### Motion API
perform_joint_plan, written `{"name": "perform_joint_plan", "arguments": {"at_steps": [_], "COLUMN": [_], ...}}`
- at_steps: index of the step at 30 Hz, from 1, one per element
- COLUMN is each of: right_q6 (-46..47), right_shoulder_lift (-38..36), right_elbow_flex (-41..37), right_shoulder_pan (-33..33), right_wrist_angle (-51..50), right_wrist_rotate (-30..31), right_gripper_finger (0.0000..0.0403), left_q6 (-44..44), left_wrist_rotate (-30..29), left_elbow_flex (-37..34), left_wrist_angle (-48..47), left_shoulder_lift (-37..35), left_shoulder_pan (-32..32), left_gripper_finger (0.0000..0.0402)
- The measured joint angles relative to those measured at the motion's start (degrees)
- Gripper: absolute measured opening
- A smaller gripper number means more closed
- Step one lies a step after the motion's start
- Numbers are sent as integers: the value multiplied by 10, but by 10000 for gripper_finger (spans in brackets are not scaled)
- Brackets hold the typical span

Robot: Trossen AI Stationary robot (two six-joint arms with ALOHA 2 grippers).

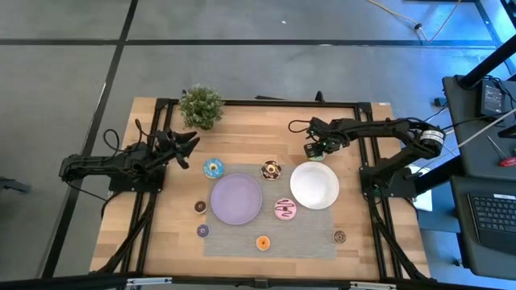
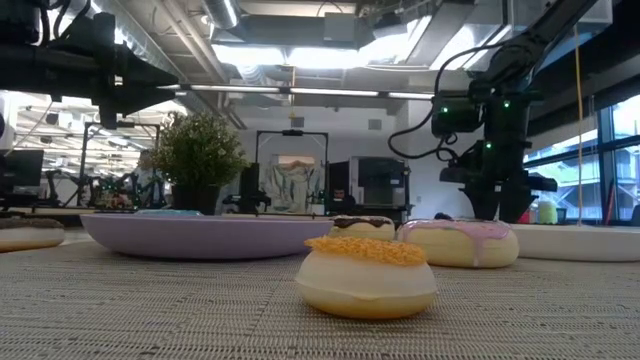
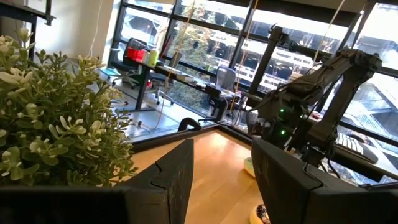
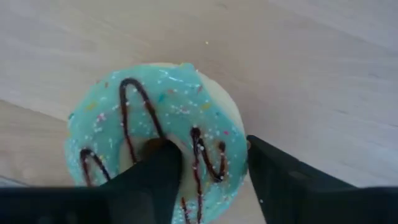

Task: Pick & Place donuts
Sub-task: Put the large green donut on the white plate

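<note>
The right gripper (image 4: 208, 177) stands over a green donut (image 4: 158, 134), which has dark chocolate lines and small sprinkles on its icing. One finger goes into the hole of the ring and the other finger is at the outer edge, so the jaws are narrow around one side of the donut. I cannot tell for sure if they press it already. In the high view this gripper (image 1: 316, 148) is just behind the white plate (image 1: 314, 185), near the back edge of the table (image 1: 242, 121).

The left gripper (image 1: 187, 145) waits at the left back part of the table, near the small green plant (image 1: 201, 105). In its wrist view the two fingers (image 3: 177, 177) are apart with nothing between them.

The other donuts lie in the middle of the table. A blue donut (image 1: 214, 167) is just behind the lilac plate (image 1: 236, 199). A chocolate donut (image 1: 271, 170) sits between the two plates, and a pink donut (image 1: 285, 209) is in front of it. The minis are on and beside the grey mat (image 1: 306, 242): an orange mini (image 1: 263, 242) on it, and off it a purple mini (image 1: 202, 231), a brown mini (image 1: 201, 207) beside the lilac plate, and another brown mini (image 1: 339, 237) at the right.
</note>
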Motion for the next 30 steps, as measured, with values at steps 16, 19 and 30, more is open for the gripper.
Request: {"name": "perform_joint_plan", "arguments": {"at_steps": [16,19,30], "right_q6": [-59,-42,112], "right_shoulder_lift": [-84,-92,-88], "right_elbow_flex": [76,90,64], "right_shoulder_pan": [28,75,246], "right_wrist_angle": [-49,-77,-91], "right_wrist_rotate": [-60,-95,-86], "right_gripper_finger": [97,97,96], "left_q6": [0,-4,-6], "left_wrist_rotate": [0,0,0], "left_elbow_flex": [0,0,0], "left_wrist_angle": [0,0,0], "left_shoulder_lift": [0,0,0], "left_shoulder_pan": [0,0,0], "left_gripper_finger": [157,157,157]}}
